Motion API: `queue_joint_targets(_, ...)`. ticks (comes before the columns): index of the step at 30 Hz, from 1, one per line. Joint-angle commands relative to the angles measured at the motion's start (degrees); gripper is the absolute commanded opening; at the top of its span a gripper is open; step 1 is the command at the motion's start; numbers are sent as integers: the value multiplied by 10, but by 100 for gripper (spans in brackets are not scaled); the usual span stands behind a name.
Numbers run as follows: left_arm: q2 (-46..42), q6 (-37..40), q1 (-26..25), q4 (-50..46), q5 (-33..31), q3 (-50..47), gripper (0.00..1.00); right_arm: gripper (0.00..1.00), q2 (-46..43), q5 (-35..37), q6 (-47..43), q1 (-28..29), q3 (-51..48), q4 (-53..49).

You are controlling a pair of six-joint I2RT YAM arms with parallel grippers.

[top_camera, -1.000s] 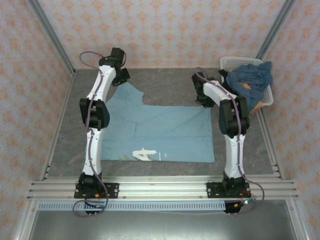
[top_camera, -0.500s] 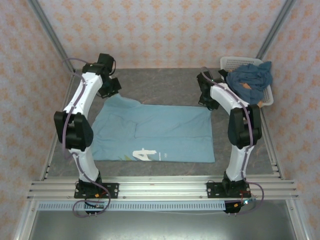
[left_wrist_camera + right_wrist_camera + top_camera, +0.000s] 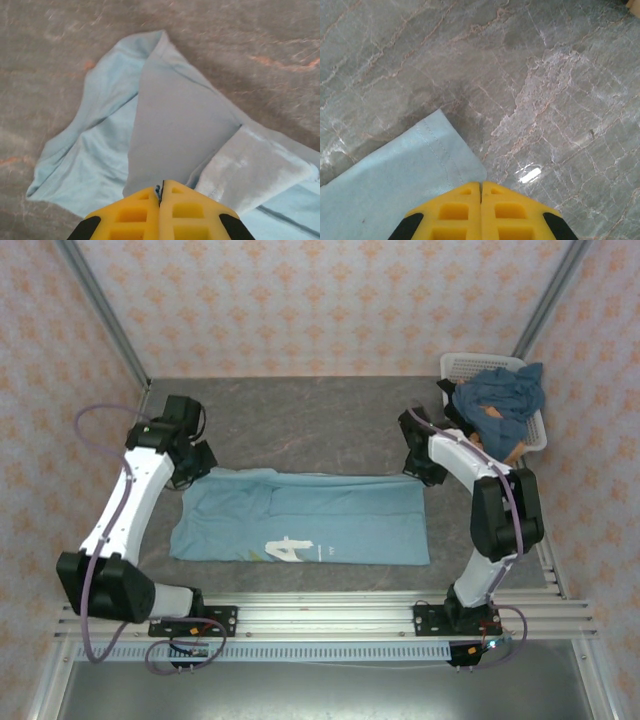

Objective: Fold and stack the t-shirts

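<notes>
The light sky-blue t-shirt [image 3: 330, 520] lies flat as a wide band across the table, its white letters [image 3: 290, 550] near the front edge. My left gripper [image 3: 197, 462] is at its far left corner. In the left wrist view that gripper [image 3: 161, 187] is shut, with a sliver of the shirt's cloth [image 3: 170, 115] pinched between its fingers. My right gripper [image 3: 428, 472] is at the far right corner; there it [image 3: 481, 184] is shut, and the hemmed corner [image 3: 395, 180] runs under it. The slate-blue shirt [image 3: 505, 390] and the orange-tan one [image 3: 512, 452] lie heaped in the basket.
The white lattice basket [image 3: 460, 362] stands at the back right corner, just behind the right arm. Bare grey marbled tabletop [image 3: 310, 420] stretches behind the shirt. Metal rails [image 3: 320, 615] run along the near edge.
Both grippers came toward the near edge, the left one also swinging leftward, pulling the shirt's far edge with them. The raised sleeve is gone and the shirt is a narrower band.
</notes>
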Motion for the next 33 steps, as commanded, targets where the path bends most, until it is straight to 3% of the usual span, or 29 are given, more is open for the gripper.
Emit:
queue_joint_targets(1, -37, -39, 3, -16, -30, -43, 0, 5, -25, 28, 7, 11, -20, 2)
queue_joint_targets(7, -77, -68, 3, -4, -26, -120, 0, 6, -35, 45, 11, 26, -45, 1)
queue_joint_targets(19, -158, -113, -1, -46, -74, -178, 0, 8, -43, 66, 15, 34, -53, -23)
queue_joint_targets(33, -148, -107, -5, -19, -84, -236, 0, 8, -78, 25, 72, 54, -128, -41)
